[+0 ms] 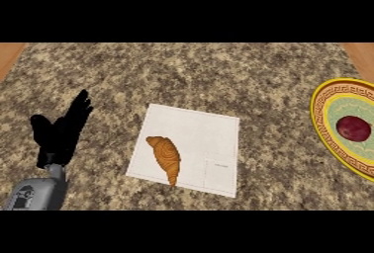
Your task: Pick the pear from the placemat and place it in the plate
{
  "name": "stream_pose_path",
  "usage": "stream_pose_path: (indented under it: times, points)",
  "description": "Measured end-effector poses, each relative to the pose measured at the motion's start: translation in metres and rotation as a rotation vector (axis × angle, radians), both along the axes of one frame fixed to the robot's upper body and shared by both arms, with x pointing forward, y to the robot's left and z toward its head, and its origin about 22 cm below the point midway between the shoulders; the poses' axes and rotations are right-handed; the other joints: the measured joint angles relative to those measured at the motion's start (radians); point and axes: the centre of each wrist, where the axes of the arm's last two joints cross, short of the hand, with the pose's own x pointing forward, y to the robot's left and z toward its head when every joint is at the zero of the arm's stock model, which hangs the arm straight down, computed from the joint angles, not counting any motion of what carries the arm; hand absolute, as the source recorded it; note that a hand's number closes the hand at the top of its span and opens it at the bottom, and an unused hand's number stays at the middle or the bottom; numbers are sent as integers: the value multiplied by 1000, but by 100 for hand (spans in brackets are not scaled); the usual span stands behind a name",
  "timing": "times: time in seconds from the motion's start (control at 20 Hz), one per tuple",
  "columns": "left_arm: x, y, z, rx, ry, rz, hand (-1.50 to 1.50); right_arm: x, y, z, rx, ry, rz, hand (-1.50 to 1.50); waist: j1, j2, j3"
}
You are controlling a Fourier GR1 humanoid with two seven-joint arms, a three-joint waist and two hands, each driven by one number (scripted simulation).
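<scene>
A white placemat point(197, 143) lies in the middle of the granite counter. On its left part lies an orange-brown croissant point(165, 158); no pear shows on the mat. At the right edge sits a yellow-rimmed plate point(326, 129) with a green inner ring, partly cut off by the view. A dark red round fruit point(354, 128) rests in the plate's middle. My left hand point(62, 132) stands at the left, fingers straight and pointing up, well left of the placemat and touching nothing. My right hand does not show.
The speckled granite counter point(219, 74) stretches across the view. Wooden strips point(9, 54) show at the far left and far right corners.
</scene>
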Motion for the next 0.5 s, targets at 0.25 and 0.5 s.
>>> stream_pose_path:
  times: [0.25, 0.5]
  points:
    - [3, 1, 0, -2, -3, -9, 0, -12, -16, -2, -8, 2, -56, -150, 9, 4, 1]
    - [7, -2, 2, 0, -2, -15, 0, -20, -29, 4, -25, 8, -100, -150, 13, 6, 2]
